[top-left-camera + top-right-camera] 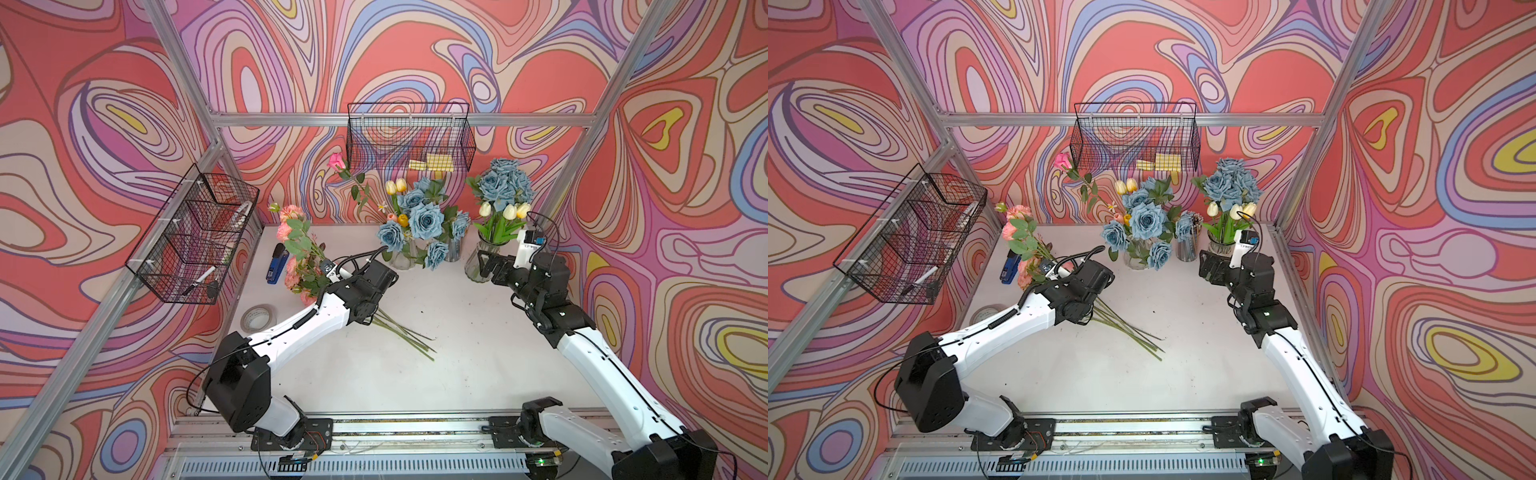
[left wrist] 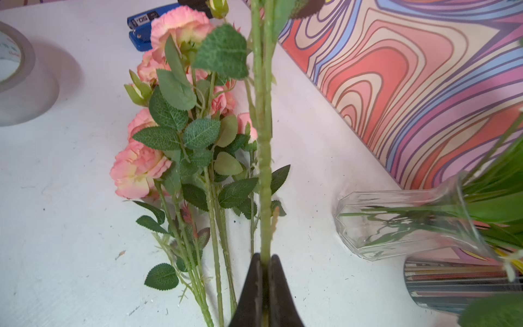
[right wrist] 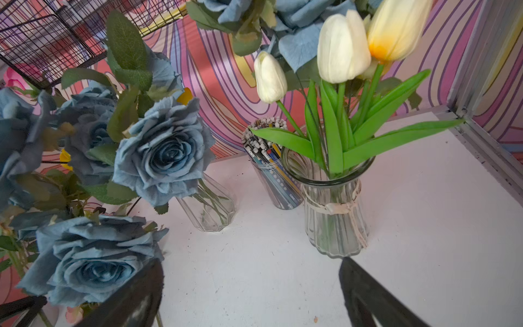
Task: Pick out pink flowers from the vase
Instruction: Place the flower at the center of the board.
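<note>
Peach-pink artificial flowers (image 1: 292, 272) on white tabletop (image 1: 436, 353), blue stapler (image 1: 276, 257) beside; clear faceted glass vase (image 1: 401, 257) rightward, ribbed glass vase (image 1: 473, 266) beyond.

Flower stems cross mid table (image 1: 457, 324); vases (image 1: 401, 259) crowd its back.

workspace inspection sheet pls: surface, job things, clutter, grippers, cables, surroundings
surface: white table, scuffed, with small dark specks.
job's things: pink flowers piled on the table's left side; one more stem held raised above them; a pink rose leans out of the vase holding the blue roses.
clutter: blue stapler, tape roll, pencil cup, tulip vase.
grippers: left gripper shut on the stem; right gripper open, empty, facing the tulip vase.
cables: black cable looped above the left wrist; another loop beside the tulips.
surroundings: wire baskets on patterned walls.
</note>
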You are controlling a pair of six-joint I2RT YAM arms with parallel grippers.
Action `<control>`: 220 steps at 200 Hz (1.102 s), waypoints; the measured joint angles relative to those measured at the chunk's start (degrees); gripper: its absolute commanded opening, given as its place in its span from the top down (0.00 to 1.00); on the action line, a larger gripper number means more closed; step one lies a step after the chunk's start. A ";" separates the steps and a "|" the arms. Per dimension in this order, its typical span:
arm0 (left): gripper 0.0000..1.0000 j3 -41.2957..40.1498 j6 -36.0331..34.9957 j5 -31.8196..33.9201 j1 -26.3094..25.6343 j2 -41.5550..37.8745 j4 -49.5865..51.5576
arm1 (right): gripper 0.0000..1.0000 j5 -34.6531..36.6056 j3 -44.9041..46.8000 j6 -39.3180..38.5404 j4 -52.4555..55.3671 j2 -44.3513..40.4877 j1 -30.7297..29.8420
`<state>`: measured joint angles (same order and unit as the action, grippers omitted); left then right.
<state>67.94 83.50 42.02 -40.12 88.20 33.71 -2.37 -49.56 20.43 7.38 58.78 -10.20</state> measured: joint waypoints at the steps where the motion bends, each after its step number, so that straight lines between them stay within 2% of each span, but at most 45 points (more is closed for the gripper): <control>1: 1.00 0.09 0.11 -0.11 0.00 0.11 0.07 | 0.02 0.00 0.00 0.00 0.00 0.00 0.00; 77: 1.00 3.52 5.75 -8.41 0.00 9.25 3.76 | 0.02 0.02 0.00 0.00 0.00 0.00 0.00; 137: 1.00 8.48 6.36 -14.14 0.00 15.76 5.14 | 0.02 0.00 0.00 0.00 0.00 0.00 0.00; 220: 1.00 10.67 7.72 -19.26 -0.66 20.59 7.13 | 0.02 -0.04 0.00 0.04 0.00 0.33 0.00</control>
<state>78.61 91.22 22.76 -40.77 108.79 40.84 -2.42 -49.56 20.47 7.38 59.11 -10.20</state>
